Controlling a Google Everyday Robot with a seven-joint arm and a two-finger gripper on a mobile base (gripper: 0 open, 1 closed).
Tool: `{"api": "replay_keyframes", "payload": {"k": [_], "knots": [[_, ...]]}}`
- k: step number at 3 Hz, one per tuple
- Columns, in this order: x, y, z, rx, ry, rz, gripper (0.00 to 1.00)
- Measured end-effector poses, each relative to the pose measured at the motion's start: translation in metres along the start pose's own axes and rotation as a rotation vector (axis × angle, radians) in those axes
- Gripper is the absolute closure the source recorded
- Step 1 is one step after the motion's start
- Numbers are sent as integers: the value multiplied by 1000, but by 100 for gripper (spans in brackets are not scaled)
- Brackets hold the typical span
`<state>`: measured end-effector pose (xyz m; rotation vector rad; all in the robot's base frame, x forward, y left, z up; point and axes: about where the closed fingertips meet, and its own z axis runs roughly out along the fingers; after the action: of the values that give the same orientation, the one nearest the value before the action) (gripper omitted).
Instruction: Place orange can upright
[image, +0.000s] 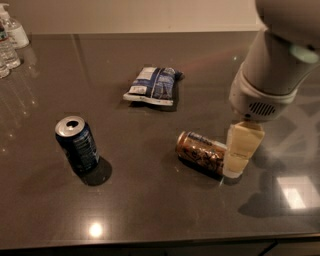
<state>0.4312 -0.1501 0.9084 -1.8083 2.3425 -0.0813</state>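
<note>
The orange can (200, 150) lies on its side on the dark table (150, 210), right of centre, with one end pointing up-left. My gripper (240, 150) hangs from the white arm at the upper right and has come down above the can's right end. One cream-coloured finger (241, 147) shows, held in the air above that end of the can. The other finger is hidden.
A dark blue can (77, 144) stands upright at the left. A blue and white snack bag (152, 85) lies flat behind the orange can. Clear plastic water bottles (10, 40) stand at the far left back corner. The table's front edge runs along the bottom.
</note>
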Motion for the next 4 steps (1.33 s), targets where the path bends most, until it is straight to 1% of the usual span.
{"api": "replay_keyframes", "payload": {"k": [1, 2, 3, 4], "knots": [[-18, 9, 25, -27, 20, 42, 0], [-37, 14, 44, -39, 39, 82, 0], [-49, 20, 55, -43, 49, 106, 0], [-58, 22, 62, -15, 56, 110, 0]]}}
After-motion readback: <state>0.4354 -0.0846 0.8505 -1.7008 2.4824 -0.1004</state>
